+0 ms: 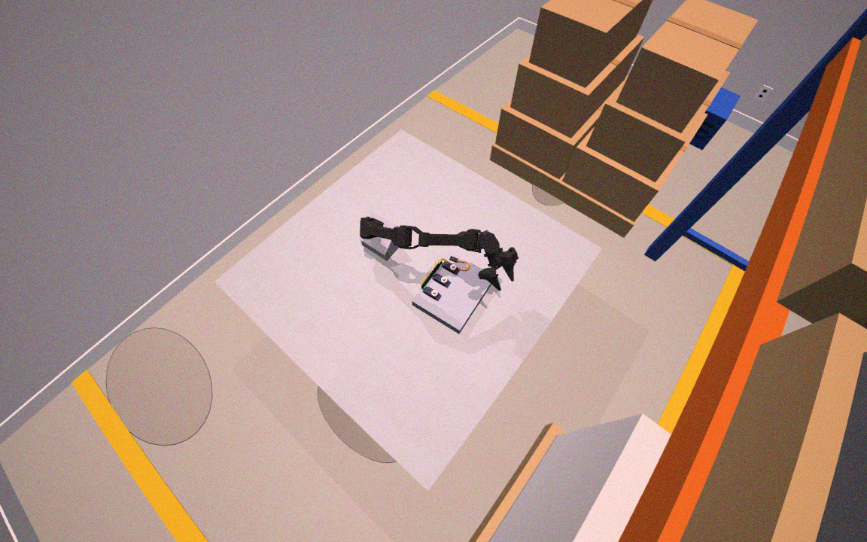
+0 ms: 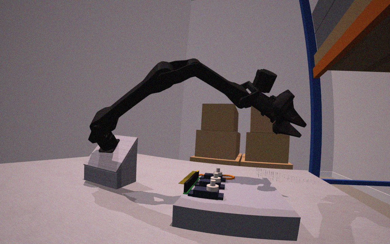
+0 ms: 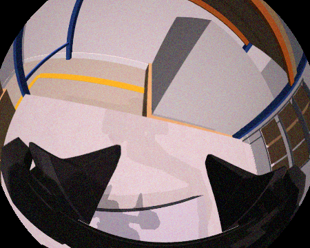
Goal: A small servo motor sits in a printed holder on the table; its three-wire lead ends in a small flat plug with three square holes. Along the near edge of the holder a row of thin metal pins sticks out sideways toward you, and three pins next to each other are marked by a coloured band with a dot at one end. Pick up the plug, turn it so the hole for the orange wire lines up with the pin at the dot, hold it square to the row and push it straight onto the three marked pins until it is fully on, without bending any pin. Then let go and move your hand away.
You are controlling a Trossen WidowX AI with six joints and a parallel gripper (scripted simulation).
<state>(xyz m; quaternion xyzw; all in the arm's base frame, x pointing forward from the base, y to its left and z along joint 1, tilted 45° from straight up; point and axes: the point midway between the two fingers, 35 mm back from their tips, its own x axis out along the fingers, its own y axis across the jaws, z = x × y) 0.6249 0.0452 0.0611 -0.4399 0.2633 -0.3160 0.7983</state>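
Three dark servos with white horns, a near one [image 1: 433, 293] [image 2: 205, 193], a middle one [image 1: 444, 279] [image 2: 203, 183] and a far one [image 1: 452, 267], sit on a raised grey block [image 1: 460, 311] [image 2: 235, 223]. A yellow pin row [image 2: 188, 178] runs along the block's edge on the arm-base side. An orange lead [image 1: 468, 266] [image 2: 231, 177] loops beside the far servo. A small dark piece [image 1: 453, 258] by the loop looks like the plug; its holes and the coloured band are too small to tell. My gripper [image 1: 506, 284] [image 2: 302, 130] [image 3: 164, 156] is open and empty, high past the block's opposite edge.
The arm's sloped base [image 2: 105, 176] stands on the pale table [image 1: 329, 283] beyond the pin row. Stacked cartons [image 1: 544, 101] [image 2: 217, 142] and a blue-and-orange rack [image 1: 713, 178] [image 2: 313, 121] stand beyond the table.
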